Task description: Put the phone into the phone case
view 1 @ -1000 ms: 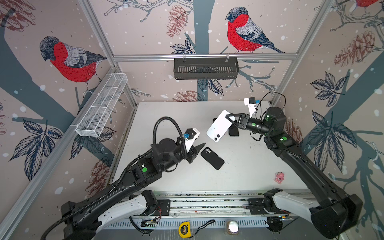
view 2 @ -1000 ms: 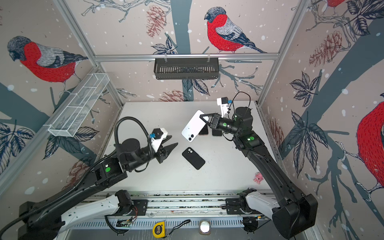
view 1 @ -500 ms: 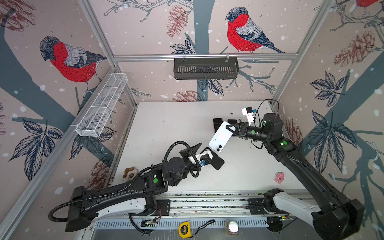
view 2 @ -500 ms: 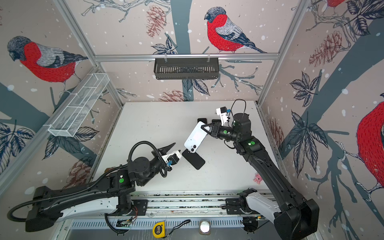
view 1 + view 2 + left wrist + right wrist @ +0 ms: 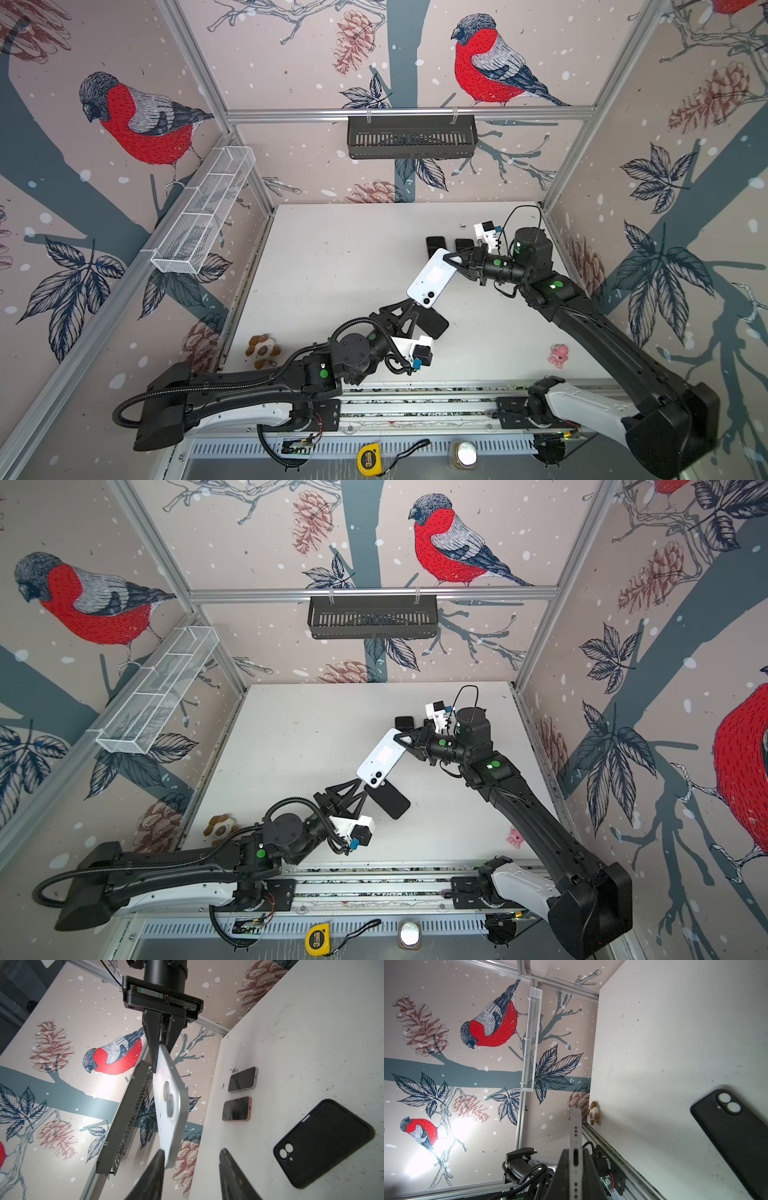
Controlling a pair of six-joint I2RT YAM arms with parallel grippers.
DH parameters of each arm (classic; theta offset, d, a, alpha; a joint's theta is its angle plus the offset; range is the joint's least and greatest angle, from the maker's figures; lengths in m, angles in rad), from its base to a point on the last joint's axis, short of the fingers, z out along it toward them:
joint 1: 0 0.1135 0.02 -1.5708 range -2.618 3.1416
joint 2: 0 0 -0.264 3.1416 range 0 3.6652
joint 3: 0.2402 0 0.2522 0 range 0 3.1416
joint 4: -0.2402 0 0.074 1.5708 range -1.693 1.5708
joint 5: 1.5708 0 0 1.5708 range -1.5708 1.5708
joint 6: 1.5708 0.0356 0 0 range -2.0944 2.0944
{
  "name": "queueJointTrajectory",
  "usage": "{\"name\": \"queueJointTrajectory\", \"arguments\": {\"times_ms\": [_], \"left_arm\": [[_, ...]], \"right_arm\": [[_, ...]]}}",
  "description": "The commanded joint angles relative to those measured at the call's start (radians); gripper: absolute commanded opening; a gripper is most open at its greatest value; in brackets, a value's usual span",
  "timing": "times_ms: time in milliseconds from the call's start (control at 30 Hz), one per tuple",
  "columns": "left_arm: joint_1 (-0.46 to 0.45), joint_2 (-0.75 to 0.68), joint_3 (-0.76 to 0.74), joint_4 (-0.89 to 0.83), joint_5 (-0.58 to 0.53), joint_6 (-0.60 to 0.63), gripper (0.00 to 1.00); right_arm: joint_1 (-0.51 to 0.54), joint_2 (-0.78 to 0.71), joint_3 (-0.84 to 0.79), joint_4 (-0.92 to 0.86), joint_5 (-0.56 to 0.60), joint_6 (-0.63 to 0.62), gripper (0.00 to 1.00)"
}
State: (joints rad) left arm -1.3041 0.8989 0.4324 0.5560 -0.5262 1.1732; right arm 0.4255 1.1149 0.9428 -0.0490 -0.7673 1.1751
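Phone [image 5: 432, 276], pale, back-side up with its twin lenses at the low end, hangs tilted in the air over the worktop [image 5: 332, 257], pinched by its port end in my right end effector [image 5: 451, 259]. Its lens end dips between the spread fingers of my left end effector [image 5: 415, 311], which have not closed on it. Near that end lies the black phone case [image 5: 434, 326], flat on the worktop.

A second ago I held the phone higher and farther back, over the two spare handsets [image 5: 435, 243], and my left arm sat off beside the case. Since then the right arm has brought the phone down and forward, and the left has reached in low to meet it. I judge this a handover or a two-handed steadying ahead of seating. Nothing is in the case yet.

In both top views the phone's lower corner overlaps the case, so the gap between them cannot be read. The left wrist view settles it: the phone [image 5: 170, 1105] is clear of the worktop, the case [image 5: 324, 1147] lies off to one side, and one left finger [image 5: 155, 1167] sits just beside the phone's corner while the other stands apart. The right wrist view shows only the port edge [image 5: 575, 1136] clamped between my right fingers, and the worktop showing through the case's [image 5: 735, 1140] lens cutout.
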Motion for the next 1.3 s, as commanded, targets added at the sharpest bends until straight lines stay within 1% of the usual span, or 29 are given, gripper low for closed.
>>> {"name": "queueJointTrajectory", "arguments": {"times_ms": [0, 167, 233, 267, 467, 533, 567, 600, 633, 700, 767, 867, 900, 933, 967, 1033, 1067, 1133, 1200, 1267], "left_arm": [[-0.007, 0.023, 0.0, 0.141, -0.021, 0.082, 0.44], [-0.009, 0.067, 0.013, 0.174, -0.031, 0.103, 0.44], [-0.01, 0.085, 0.015, 0.198, -0.046, 0.111, 0.41], [-0.009, 0.092, 0.017, 0.206, -0.056, 0.115, 0.38], [-0.009, 0.144, 0.008, 0.286, -0.148, 0.135, 0.15], [-0.009, 0.14, 0.017, 0.261, -0.154, 0.119, 0.06], [-0.009, 0.135, 0.025, 0.23, -0.153, 0.101, 0.02], [-0.01, 0.124, 0.04, 0.181, -0.152, 0.068, 0.0], [-0.009, 0.111, 0.065, 0.127, -0.152, 0.027, 0.0], [-0.01, 0.085, 0.123, -0.01, -0.15, -0.082, 0.0], [-0.008, 0.067, 0.203, -0.165, -0.152, -0.236, 0.0], [0.011, 0.063, 0.351, -0.415, -0.116, -0.513, 0.0], [0.032, 0.065, 0.409, -0.52, -0.064, -0.621, 0.0], [0.06, 0.069, 0.461, -0.608, 0.01, -0.728, 0.0], [0.089, 0.071, 0.498, -0.659, 0.071, -0.821, 0.0], [0.164, 0.065, 0.559, -0.749, 0.223, -1.017, 0.0], [0.198, 0.054, 0.559, -0.767, 0.3, -1.091, 0.0], [0.288, 0.014, 0.56, -0.751, 0.503, -1.24, 0.0], [0.376, -0.024, 0.559, -0.721, 0.655, -1.382, 0.0], [0.477, -0.036, 0.56, -0.71, 0.805, -1.509, 0.0]], "right_arm": [[0.016, 0.009, -0.002, 0.029, 0.025, 0.017, 0.0], [0.047, 0.023, -0.007, 0.038, 0.03, 0.023, 0.0], [0.055, 0.027, -0.006, 0.038, 0.028, 0.02, 0.0], [0.056, 0.028, -0.006, 0.037, 0.028, 0.018, 0.01], [0.056, 0.019, -0.009, 0.021, 0.026, 0.009, 0.0], [0.054, 0.017, -0.01, 0.022, 0.022, 0.008, 0.01], [0.053, 0.017, -0.012, 0.034, 0.013, 0.006, 0.06], [0.047, 0.017, -0.017, 0.058, -0.001, 0.008, 0.24], [0.034, 0.015, -0.026, 0.088, -0.02, 0.008, 0.39], [-0.004, 0.008, -0.042, 0.129, -0.065, -0.01, 0.54], [-0.065, -0.004, -0.046, 0.129, -0.107, -0.087, 0.6], [-0.181, -0.039, -0.024, 0.029, -0.134, -0.278, 0.68], [-0.222, -0.054, -0.021, 0.005, -0.137, -0.329, 0.68], [-0.258, -0.071, -0.025, 0.003, -0.144, -0.358, 0.68], [-0.279, -0.086, -0.031, 0.009, -0.147, -0.376, 0.67], [-0.287, -0.107, -0.033, 0.001, -0.117, -0.422, 0.65], [-0.285, -0.119, -0.045, 0.023, -0.116, -0.421, 0.64], [-0.284, -0.158, -0.1, 0.142, -0.12, -0.38, 0.61], [-0.285, -0.197, -0.153, 0.259, -0.121, -0.344, 0.59], [-0.274, -0.22, -0.199, 0.364, -0.137, -0.338, 0.58]]}}
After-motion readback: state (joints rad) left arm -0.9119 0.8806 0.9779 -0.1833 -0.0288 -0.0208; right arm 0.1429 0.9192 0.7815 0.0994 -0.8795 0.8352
